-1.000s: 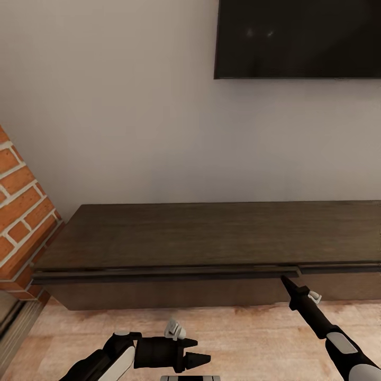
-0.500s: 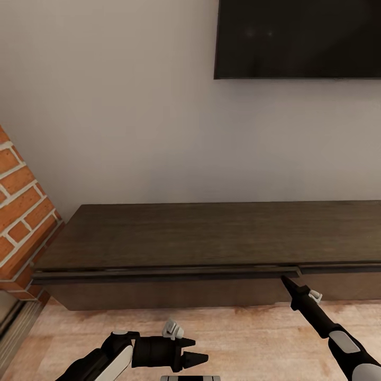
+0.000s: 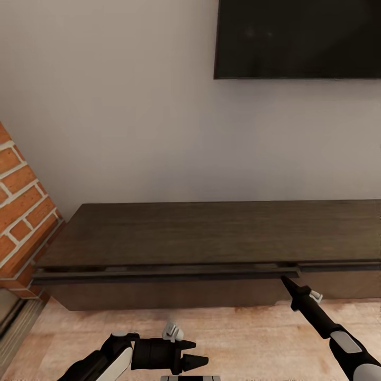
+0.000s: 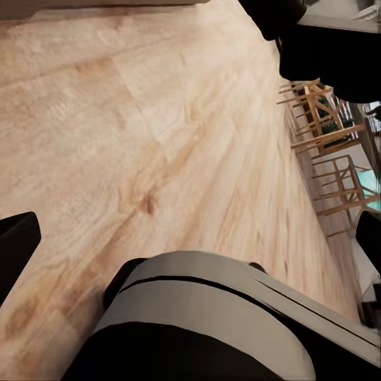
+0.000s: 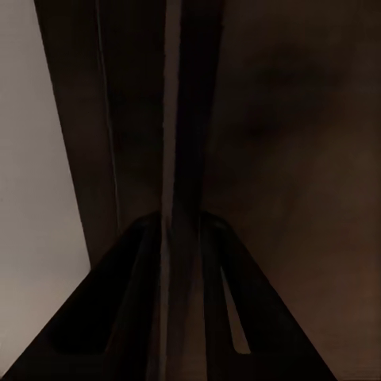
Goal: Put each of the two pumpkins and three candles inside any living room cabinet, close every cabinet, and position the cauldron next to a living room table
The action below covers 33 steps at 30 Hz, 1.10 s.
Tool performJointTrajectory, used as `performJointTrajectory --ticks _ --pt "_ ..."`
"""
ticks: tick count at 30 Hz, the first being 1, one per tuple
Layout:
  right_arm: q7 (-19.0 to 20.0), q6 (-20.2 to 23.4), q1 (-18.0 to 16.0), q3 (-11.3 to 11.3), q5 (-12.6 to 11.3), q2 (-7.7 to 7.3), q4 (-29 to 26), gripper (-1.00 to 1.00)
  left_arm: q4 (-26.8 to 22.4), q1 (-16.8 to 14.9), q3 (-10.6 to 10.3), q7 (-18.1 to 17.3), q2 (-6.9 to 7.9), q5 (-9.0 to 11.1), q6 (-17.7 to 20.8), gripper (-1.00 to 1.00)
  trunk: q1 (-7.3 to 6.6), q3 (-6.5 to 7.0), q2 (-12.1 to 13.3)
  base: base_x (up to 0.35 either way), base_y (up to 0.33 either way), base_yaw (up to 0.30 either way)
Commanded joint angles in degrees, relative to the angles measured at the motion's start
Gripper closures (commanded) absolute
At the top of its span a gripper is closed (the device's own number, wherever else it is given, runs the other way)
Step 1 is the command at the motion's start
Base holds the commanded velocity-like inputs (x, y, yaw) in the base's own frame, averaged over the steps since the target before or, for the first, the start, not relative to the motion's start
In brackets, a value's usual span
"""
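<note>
Long dark wood-grain cabinet (image 3: 211,238) sits against the far wall, top drawer cracked open. Right claw (image 3: 284,280) is pinched on the drawer's thin top edge. Left claw (image 3: 191,353), pointy black fingers spread, hovers over pale plank floor (image 4: 119,119)

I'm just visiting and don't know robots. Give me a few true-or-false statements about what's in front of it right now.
1. The right hand has its tip at the cabinet's drawer front. True.
2. A pumpkin sits on top of the cabinet. False: its top is bare.
3. The left hand is low over the wooden floor, holding nothing. True.
4. The screen stands on the cabinet. False: it hangs on the wall above it.
5. A brick wall is left of the cabinet. True.
</note>
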Motion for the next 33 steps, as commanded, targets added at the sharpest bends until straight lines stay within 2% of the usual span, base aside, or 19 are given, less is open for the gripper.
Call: performJointTrajectory --ticks 1,7,8,33 --pt "0.4 0.05 0.02 -0.42 0.08 -0.12 0.22 1.0 -0.04 0.07 -0.12 -0.25 0.07 0.54 0.48 -1.0 -0.02 -0.06 -0.02 -0.146 0.0 0.0" --pt "0.19 1.34 0.03 -0.66 -0.26 -0.21 0.24 1.0 -0.07 0.22 -0.11 -2.09 0.1 0.49 0.34 -1.0 -0.02 -0.06 -0.02 -0.107 0.0 0.0" --pt "1.64 -3.67 0.03 -1.29 0.71 -0.22 0.24 1.0 -0.05 0.24 -0.11 -2.14 0.1 0.49 0.33 -1.0 -0.02 -0.06 -0.02 -0.16 0.0 0.0" --pt "1.73 -3.69 0.03 -1.29 0.7 -0.23 0.24 1.0 -0.11 0.26 -0.03 -2.33 0.1 0.48 0.13 -1.0 -0.02 -0.06 -0.02 -0.132 0.0 0.0"
